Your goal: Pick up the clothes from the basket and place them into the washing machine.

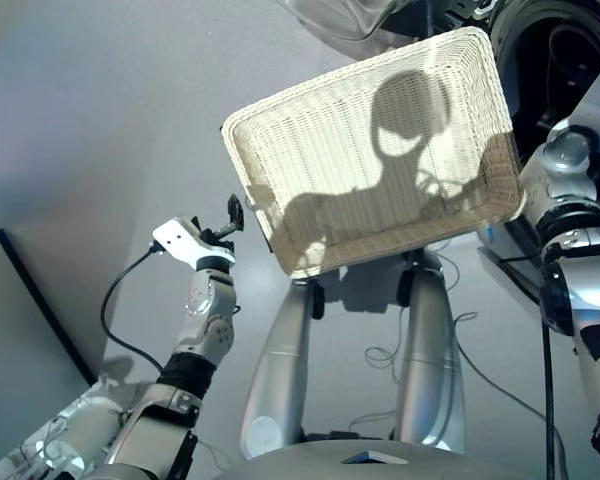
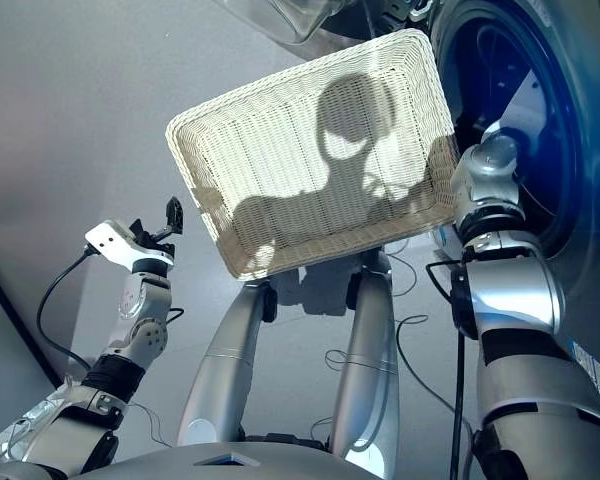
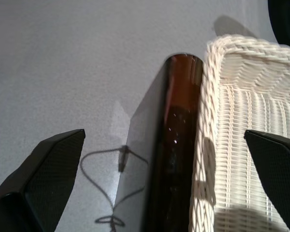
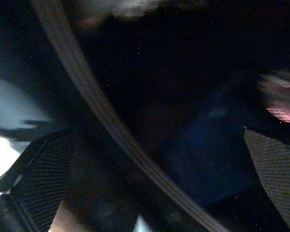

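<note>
Seen from above the robot's arms: a shallow cream-white wicker basket point(image 1: 380, 150), tilted in view and showing no clothes inside — only bare weave crossed by shadow. To the right, the washing machine point(image 2: 570, 150), its round drum opening point(image 2: 525, 120) dark and blue-tinged. Right arm reaching into that opening, right claw point(image 4: 150, 159) spread wide inside the drum, fingers well apart with nothing pinched between them. Just ahead of it, dark folds of fabric, a navy blue garment point(image 4: 208, 159) the clearest part; black and orange-red pieces not told apart in the gloom. Left claw point(image 3: 164, 169) also spread, empty, hovering beside the basket's rim, the rounded edge of a dark brown stand under the basket showing along that rim. Judged from this: clothes apparently already in the drum, the task near its end. Such garments likely light, limp and not fragile — apt to drape and snag on the door rim, so best pinched at a bunched fold near the middle rather than at a loose edge.
</note>
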Robot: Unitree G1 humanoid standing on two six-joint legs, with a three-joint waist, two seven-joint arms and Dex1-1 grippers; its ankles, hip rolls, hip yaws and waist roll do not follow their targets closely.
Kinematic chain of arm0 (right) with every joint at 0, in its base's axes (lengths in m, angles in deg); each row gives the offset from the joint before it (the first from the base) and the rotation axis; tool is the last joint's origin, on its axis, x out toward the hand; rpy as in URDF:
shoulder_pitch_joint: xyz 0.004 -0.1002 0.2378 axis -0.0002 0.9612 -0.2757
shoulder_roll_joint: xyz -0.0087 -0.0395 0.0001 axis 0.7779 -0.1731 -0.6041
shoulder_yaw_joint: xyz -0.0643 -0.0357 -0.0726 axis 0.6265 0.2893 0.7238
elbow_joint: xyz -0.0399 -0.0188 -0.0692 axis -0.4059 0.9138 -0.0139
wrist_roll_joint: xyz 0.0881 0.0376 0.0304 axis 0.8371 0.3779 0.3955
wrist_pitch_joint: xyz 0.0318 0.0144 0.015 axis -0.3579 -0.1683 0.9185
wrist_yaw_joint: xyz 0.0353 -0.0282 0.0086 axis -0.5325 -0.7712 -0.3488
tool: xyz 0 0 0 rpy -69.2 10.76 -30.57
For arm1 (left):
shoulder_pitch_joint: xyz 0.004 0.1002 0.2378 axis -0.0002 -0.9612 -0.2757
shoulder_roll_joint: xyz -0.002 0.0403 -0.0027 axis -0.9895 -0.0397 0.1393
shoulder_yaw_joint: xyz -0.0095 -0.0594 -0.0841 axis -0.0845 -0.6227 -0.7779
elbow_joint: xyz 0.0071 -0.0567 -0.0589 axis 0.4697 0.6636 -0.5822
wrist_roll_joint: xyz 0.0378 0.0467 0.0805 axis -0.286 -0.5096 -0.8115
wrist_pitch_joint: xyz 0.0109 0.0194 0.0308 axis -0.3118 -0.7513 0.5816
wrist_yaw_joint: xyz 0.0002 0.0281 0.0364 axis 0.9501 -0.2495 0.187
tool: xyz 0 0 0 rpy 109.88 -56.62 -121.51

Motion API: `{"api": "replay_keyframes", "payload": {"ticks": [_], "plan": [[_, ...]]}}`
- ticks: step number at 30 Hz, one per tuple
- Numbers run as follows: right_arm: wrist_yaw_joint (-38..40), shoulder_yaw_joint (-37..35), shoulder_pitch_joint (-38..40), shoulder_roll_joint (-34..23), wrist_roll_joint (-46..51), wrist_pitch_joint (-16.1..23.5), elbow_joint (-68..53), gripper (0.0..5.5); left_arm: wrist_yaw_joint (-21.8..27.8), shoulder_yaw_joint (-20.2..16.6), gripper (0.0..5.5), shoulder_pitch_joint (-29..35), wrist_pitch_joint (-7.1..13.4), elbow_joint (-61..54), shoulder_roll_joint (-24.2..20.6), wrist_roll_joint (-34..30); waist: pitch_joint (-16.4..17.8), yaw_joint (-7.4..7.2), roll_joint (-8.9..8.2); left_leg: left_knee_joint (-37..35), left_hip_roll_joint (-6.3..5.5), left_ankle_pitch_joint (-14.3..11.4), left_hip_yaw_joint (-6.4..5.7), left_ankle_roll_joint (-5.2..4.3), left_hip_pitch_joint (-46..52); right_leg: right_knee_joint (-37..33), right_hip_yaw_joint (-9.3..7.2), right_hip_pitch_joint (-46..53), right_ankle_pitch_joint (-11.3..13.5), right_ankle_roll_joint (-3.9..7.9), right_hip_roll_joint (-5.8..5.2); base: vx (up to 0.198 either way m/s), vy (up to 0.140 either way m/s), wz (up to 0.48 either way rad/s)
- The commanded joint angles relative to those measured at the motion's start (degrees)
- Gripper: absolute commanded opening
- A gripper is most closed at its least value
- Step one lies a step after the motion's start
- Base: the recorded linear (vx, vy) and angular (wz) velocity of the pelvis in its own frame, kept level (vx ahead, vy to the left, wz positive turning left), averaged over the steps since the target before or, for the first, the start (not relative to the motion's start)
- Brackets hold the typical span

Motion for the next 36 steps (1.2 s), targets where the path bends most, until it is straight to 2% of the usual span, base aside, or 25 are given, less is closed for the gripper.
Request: {"api": "replay_keyframes", "payload": {"ticks": [1,9,10,18,22,28,30,34,36], "plan": [[-6.1,4.08,3.45,1.63,3.11,5.01,-5.97,5.5,1.53,-3.38,5.5,-2.43,1.69,1.75,-2.06,0.27,-3.37,0.34,-0.68,-1.41,-0.27,-1.31,-0.45,0.95,1.84,-3.44,-1.87,0.27,6.9,2.88,1.49,0.0,0.0,0.0],[-12.73,6.75,11.31,8.21,4.03,5.36,-9.1,5.5,2.45,-3.33,5.5,-0.08,1.63,9.95,0.22,-3.13,-4.04,0.57,-2.7,-4.82,0.39,-1.07,-0.8,0.81,6.6,-7.36,-3.35,5.35,7.18,2.97,1.33,-0.011,0.0,-0.007],[-13.38,6.48,12.73,9.38,4.66,5.48,-9.06,5.5,2.5,-3.39,5.5,0.04,1.72,11.1,0.56,-3.91,-4.06,0.3,-3.15,-5.24,0.13,0.48,-0.57,0.94,6.67,-8.74,-3.77,5.89,8.92,2.56,1.01,-0.079,-0.003,0.008],[-15.63,7.42,25.92,14.3,0.54,4.98,-10.51,5.5,3.04,-2.49,5.5,-0.83,0.82,23.27,3.07,-12.37,-5.22,-0.56,-5.65,-7.44,1.1,-0.02,-0.52,0.37,15.28,-12.93,-4.89,15.34,8.91,2.56,1.19,-0.009,0.0,0.005],[-16.8,8.02,33.01,16.28,-1.44,4.31,-10.6,5.5,3.13,-1.93,5.5,-1.94,-0.5,30.8,4.18,-18.22,-5.52,-1.08,-7.12,-8.99,1.88,-0.22,0.01,0.0,21.46,-15.49,-5.36,21.84,8.76,2.55,1.48,0.0,0.0,0.0],[-19.54,7.6,42.4,16.15,-4.82,2.84,-8.28,5.5,3.79,-2.01,5.5,-4.83,-1.52,37.5,4.53,-25.93,-6.19,-1.84,-8.68,-11.74,2.5,-0.26,1.0,-0.37,30.48,-18.73,-5.61,31.0,8.43,2.53,2.17,0.0,0.0,0.0],[-19.42,7.0,44.6,16.28,-6.18,2.49,-6.84,5.5,3.59,-2.17,5.5,-5.56,-1.63,39.07,4.79,-27.67,-6.94,-1.94,-8.98,-13.11,2.74,0.12,1.33,-0.66,32.82,-19.98,-5.91,33.42,8.34,2.71,2.38,0.0,0.0,0.0],[-20.56,5.02,49.63,16.76,-6.95,1.67,-4.56,5.5,3.62,-2.78,5.5,-7.82,-2.18,41.26,4.75,-31.16,-8.37,-2.22,-9.11,-16.36,3.08,0.77,1.78,-0.66,38.47,-19.53,-6.36,37.75,7.33,2.9,3.15,0.0,0.0,0.0],[-21.2,4.11,51.14,17.21,-6.76,1.11,-2.83,5.5,4.07,-3.43,5.5,-8.85,-2.74,42.23,5.02,-31.49,-9.19,-2.24,-9.26,-17.39,3.08,0.93,1.6,-0.75,40.63,-19.92,-6.43,40.37,6.76,2.86,3.46,0.056,0.007,-0.077]]}}
